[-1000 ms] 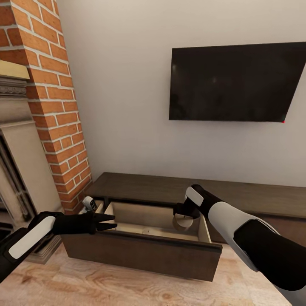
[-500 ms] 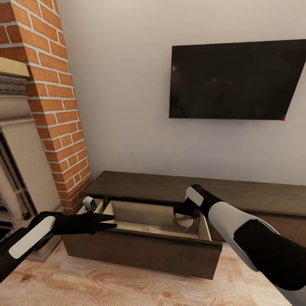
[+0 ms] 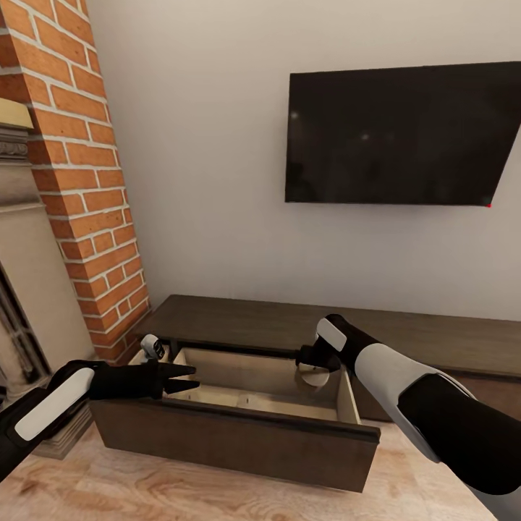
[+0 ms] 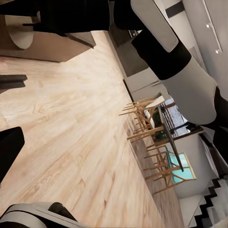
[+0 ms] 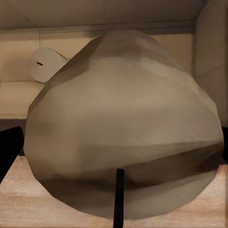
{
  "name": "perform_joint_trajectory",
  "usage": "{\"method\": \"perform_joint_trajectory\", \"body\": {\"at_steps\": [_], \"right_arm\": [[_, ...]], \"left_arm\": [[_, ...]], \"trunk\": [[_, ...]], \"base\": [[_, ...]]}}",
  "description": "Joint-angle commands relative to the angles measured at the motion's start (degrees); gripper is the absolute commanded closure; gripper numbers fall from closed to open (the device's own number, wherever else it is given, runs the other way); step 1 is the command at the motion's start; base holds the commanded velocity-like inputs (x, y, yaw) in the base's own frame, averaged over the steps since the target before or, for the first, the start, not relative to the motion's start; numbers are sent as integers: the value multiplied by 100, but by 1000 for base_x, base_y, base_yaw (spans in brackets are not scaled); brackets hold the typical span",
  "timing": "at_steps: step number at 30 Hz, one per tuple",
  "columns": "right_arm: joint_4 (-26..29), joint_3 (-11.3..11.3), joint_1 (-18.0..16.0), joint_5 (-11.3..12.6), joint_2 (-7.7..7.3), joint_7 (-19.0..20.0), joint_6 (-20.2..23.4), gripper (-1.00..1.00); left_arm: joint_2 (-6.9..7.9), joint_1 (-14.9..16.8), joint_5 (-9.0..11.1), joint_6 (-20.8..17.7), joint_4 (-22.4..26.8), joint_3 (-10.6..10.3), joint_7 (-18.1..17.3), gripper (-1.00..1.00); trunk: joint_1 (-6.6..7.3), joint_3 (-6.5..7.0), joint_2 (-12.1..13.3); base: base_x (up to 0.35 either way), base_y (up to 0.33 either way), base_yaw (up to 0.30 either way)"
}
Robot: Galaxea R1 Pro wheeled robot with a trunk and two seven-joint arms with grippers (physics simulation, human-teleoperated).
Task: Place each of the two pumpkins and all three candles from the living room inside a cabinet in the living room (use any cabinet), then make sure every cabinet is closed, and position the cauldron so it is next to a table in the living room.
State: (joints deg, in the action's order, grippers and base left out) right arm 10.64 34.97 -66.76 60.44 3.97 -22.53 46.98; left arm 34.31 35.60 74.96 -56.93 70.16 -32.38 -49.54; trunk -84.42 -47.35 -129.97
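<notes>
With the right gripper closed around a pale candle low inside the open drawer of the cabinet (a second candle stood further left), the step looked like candle-stowing, calling next for release, while the left gripper hovered part-open and empty at the drawer's left end.

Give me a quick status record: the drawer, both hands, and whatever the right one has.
cabinet: low dark brown unit below the television
drawer: open, pale wood interior
right hand: over the drawer's right rear part, shut on a candle
candle: pale, dark wick visible
second candle: standing upright on the drawer's floor, left of the held one
left hand: open, empty, at the drawer's left edge
</notes>
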Motion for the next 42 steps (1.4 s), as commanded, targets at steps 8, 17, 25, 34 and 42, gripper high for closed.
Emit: {"method": "perform_joint_trajectory", "body": {"at_steps": [8,17,25,34,42], "right_arm": [[9,28,-4,84,-2,-49,5,100],[6,28,-4,83,-2,-49,5,100],[8,28,-4,82,4,-49,5,100],[-17,28,-4,80,2,-49,-100,100],[-18,28,-4,72,1,-49,-161,100]], "left_arm": [[5,8,19,-20,4,-28,-12,-100],[5,8,19,-20,6,-40,-12,-100],[5,8,55,-20,392,-138,-18,-100],[5,8,71,-20,659,-391,-13,-100],[5,8,63,-15,689,-409,-5,-100]], "trunk": [[0,-6,-3],[-44,-42,-83],[-220,-186,-404],[-418,-347,-765],[-593,-491,-1086]], "base": [[112,-17,0],[8,-1,0],[0,0,0],[0,0,0],[0,0,0]]}}
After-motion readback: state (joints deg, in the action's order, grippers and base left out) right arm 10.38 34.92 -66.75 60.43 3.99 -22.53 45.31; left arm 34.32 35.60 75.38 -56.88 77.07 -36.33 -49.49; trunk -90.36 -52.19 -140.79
